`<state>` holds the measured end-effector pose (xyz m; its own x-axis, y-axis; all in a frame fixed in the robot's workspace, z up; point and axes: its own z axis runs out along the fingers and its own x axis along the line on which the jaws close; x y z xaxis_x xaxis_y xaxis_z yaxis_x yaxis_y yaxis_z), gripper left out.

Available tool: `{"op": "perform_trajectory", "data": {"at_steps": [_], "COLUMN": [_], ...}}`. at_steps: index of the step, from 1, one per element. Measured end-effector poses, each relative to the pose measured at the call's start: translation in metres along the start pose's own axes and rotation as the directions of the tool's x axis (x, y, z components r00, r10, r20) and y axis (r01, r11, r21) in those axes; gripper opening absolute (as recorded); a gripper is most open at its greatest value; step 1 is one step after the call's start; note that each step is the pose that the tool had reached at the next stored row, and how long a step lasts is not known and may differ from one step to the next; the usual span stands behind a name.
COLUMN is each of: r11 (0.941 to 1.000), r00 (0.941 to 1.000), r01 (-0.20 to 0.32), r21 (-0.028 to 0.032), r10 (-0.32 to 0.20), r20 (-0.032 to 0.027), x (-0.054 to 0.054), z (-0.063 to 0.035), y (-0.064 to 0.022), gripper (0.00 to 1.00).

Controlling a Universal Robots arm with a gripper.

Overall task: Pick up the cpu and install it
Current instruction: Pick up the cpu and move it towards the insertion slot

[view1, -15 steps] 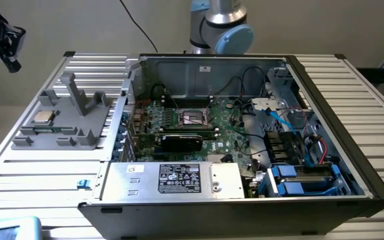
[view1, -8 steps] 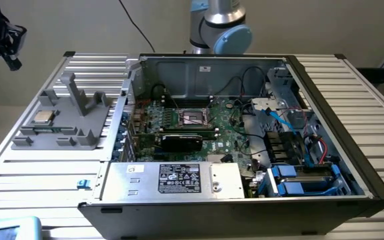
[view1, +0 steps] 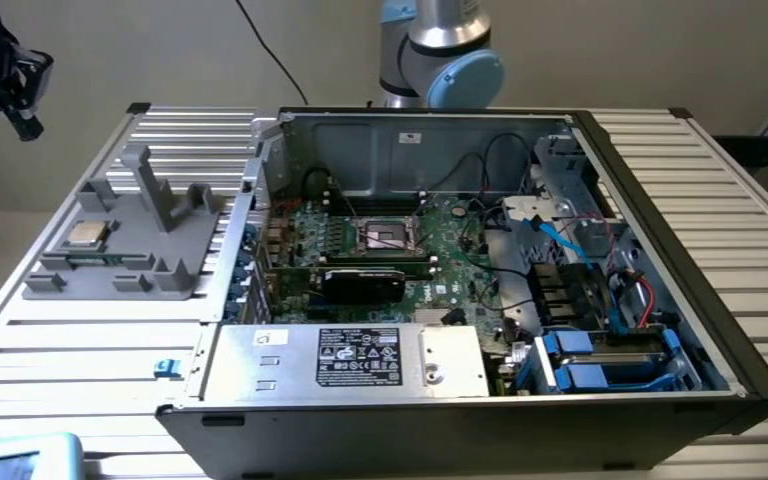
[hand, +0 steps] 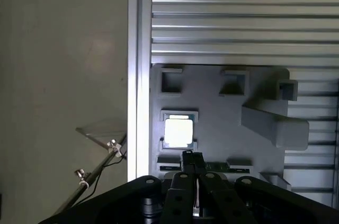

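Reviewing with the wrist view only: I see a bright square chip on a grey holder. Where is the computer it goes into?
Observer: An open computer case lies on the slatted table, just to the exterior view's right of the holder.
Operator: Is the socket free?
Observer: The socket sits mid-board, metal frame around a dark centre; the chip lies on the holder, not in it.
Operator: Anything close to it?
Observer: A black card stands right beside it, on the side nearer the exterior camera.
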<state>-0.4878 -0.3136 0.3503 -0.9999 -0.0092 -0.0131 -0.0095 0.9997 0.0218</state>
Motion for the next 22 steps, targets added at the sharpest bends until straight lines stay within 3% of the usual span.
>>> {"op": "perform_trajectory", "data": {"at_steps": [10,12,15,19,22], "r11": [1.0,1.0,1.0,1.0,1.0], "r00": [1.0,1.0,1.0,1.0,1.0], "r01": [0.0,0.0,0.0,0.0,0.0], "r21": [0.0,0.0,0.0,0.0,0.0], "r10": [0.0,0.0,0.0,0.0,0.0], "r20": [-0.0001,0.0,0.0,-0.0001,-0.0001], "x": [0.0,0.0,0.0,0.0,0.0], "z": [0.0,0.0,0.0,0.0,0.0], "y": [0.0,0.0,0.0,0.0,0.0], "gripper": [0.13,0.18,0.37,0.48,0.65]}}
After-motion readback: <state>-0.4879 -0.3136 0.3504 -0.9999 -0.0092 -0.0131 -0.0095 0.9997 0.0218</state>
